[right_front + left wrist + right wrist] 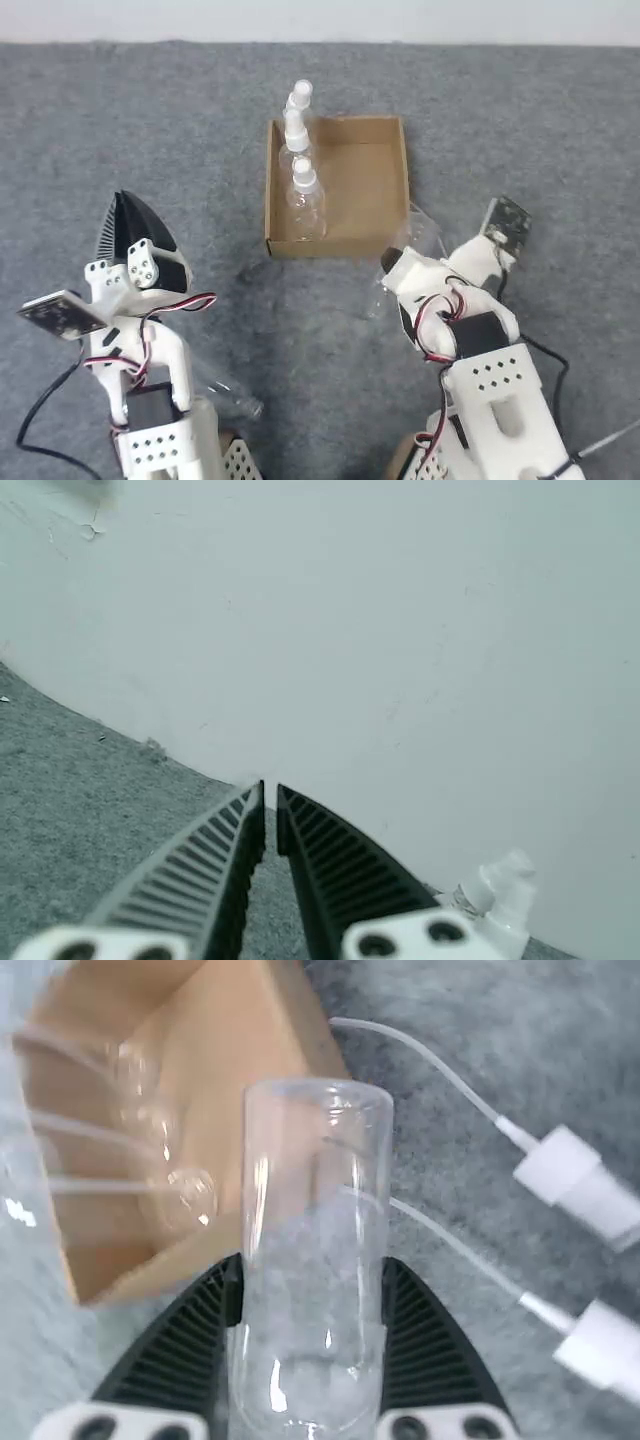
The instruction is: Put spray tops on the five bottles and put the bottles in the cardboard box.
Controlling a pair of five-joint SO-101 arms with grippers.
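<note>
The cardboard box lies open at the table's middle. Three clear bottles with white spray tops stand in a row along its left wall; they also show in the box in the right wrist view. My right gripper is shut on a clear bottle with no spray top, just off the box's near right corner. Two loose spray tops with tubes lie on the carpet beside it. My left gripper is shut and empty, left of the box.
Another clear bottle lies on the grey carpet by the left arm's base. A white wall rises behind the table. A white spray top peeks past the left gripper.
</note>
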